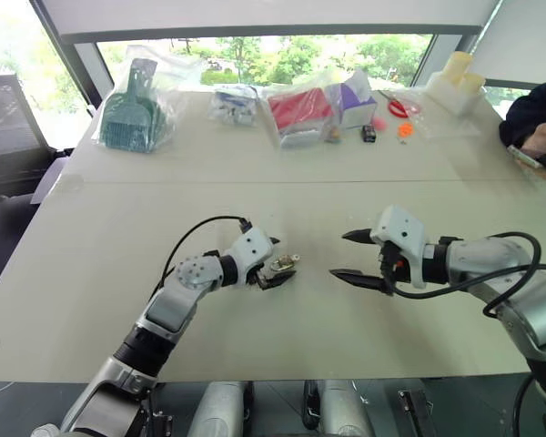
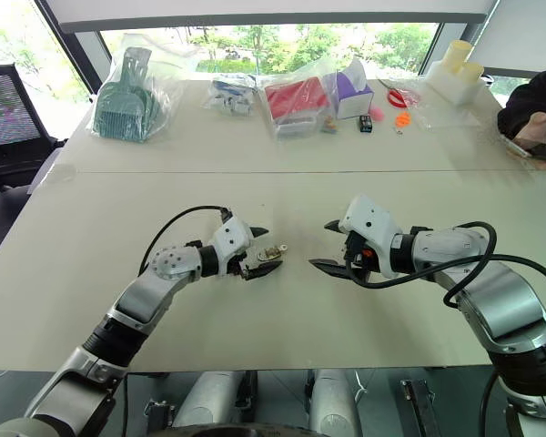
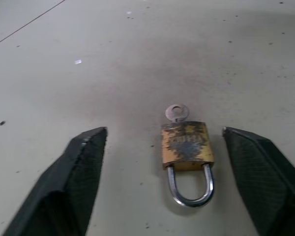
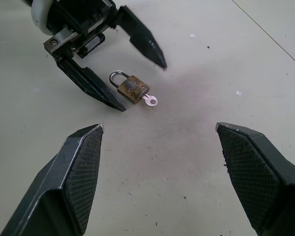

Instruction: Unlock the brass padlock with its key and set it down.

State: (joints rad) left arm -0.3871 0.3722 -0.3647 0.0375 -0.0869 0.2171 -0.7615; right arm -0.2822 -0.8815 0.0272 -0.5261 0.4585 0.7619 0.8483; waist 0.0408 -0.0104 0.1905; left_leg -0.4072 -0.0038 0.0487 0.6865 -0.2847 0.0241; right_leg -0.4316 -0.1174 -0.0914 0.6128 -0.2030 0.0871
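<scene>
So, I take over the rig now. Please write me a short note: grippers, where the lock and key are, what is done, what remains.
Left gripper: open, empty, its fingers on either side of the padlock without touching it.
Right gripper: open, empty, held apart to the right, pointing at the lock.
Padlock: lies flat on the table, in nobody's grip.
Key: in the keyhole, its round head sticking out.
Done: key inserted.
Left: I cannot tell if the shackle is released; pick the lock up, check, turn the key if needed, set it down.
</scene>
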